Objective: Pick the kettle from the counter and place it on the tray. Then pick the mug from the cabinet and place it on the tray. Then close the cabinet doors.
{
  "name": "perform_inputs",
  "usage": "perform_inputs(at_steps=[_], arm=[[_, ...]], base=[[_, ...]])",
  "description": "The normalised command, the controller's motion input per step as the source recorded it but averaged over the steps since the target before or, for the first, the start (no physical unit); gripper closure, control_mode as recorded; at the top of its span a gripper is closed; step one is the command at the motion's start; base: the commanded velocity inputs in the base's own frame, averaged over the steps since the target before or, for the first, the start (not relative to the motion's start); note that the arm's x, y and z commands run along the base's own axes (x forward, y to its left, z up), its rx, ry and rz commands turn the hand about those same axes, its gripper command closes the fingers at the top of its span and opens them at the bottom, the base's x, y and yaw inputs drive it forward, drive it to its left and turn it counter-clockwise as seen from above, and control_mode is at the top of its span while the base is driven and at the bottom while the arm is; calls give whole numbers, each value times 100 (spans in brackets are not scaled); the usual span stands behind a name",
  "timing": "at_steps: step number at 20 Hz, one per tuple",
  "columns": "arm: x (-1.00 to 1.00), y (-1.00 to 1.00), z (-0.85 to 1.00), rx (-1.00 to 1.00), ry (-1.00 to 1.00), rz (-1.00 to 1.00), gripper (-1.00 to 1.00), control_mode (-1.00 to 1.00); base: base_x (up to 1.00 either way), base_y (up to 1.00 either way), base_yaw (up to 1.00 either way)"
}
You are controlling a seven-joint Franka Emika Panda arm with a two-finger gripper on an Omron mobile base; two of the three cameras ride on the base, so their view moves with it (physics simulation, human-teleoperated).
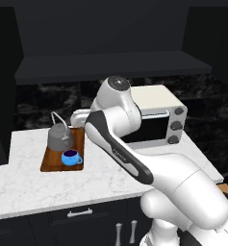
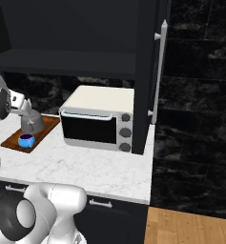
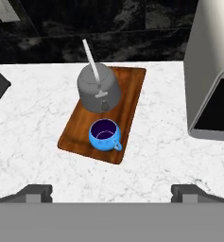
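The dark grey kettle (image 3: pixel 98 88) stands upright on the far half of the brown wooden tray (image 3: pixel 131 94). The small blue mug (image 3: pixel 104 135) sits on the tray's near half, just in front of the kettle and apart from it. The tray lies on the white marble counter (image 3: pixel 33 108). My gripper (image 3: pixel 111 194) hovers open above the counter, nearer to me than the tray, with nothing between its fingertips (image 3: pixel 38 191). The black cabinet (image 1: pixel 110 67) above stands open, its shelf bare. One cabinet door (image 2: pixel 145 71) is swung outward with its silver handle (image 2: pixel 159 71) showing.
A white toaster oven (image 1: pixel 158 115) stands on the counter right of the tray, close to its edge. Dark drawers with silver handles (image 1: pixel 79 213) run below the counter. My own arm (image 1: pixel 120 149) reaches across the counter's middle. A black marbled wall (image 2: pixel 200 95) rises at right.
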Motion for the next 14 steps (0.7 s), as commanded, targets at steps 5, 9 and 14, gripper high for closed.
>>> perform_inputs(at_steps=[5, 9, 14], arm=[[0, 0, 0, 0, 0, 0, -100, -100], [0, 0, 0, 0, 0, 0, -100, -100], [-4, -1, -2, 0, 0, 0, -100, -100]], base=[[0, 0, 0], [0, 0, 0], [0, 0, 0]])
